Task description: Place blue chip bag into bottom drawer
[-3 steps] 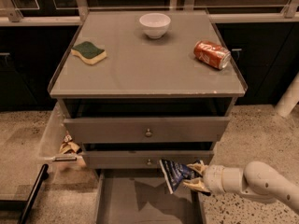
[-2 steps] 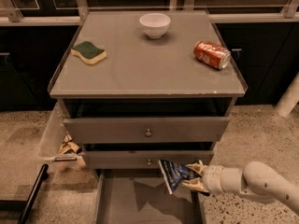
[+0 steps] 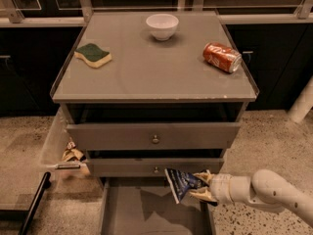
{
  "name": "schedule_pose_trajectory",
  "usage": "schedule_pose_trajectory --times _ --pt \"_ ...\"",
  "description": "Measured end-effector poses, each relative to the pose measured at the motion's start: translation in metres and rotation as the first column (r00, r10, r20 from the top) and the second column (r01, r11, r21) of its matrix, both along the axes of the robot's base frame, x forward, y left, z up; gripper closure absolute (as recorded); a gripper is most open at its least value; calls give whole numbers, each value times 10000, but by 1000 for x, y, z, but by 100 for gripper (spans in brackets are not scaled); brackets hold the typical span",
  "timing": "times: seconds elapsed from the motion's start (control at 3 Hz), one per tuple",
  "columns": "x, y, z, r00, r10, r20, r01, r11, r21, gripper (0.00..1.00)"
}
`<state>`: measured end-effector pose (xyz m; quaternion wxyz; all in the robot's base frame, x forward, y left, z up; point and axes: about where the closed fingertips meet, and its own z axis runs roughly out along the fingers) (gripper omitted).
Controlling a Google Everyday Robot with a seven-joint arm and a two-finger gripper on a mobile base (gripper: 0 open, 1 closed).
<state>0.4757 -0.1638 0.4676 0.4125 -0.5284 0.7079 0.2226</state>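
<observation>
Camera view: tool point(image 3: 200, 186) pinches blue chip bag point(image 3: 180, 184) over bottom drawer point(image 3: 146, 215), near right wall.

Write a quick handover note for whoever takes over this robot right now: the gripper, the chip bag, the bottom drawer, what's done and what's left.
Gripper: shut on the blue chip bag, reaching in from the right, just below the middle drawer's front.
Bag: held in the air over the right part of the bottom drawer, not resting on its floor.
Drawer: pulled open.
Done: bag grasped and brought over the drawer.
Left: lower it, release, pull the arm back.
Sponge, bowl and red can sit on the cabinet top.
</observation>
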Motion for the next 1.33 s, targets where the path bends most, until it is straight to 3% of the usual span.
schedule_pose_trajectory --times 0.33,0.67,1.33 --pt "12 1 -61 9974 -307 -652 303 9995 -62 100" --pt "15 14 -140 9946 -3 -1039 -16 9998 -181 100" --pt "29 37 -242 9930 974 -675 -1006 9938 -466 100"
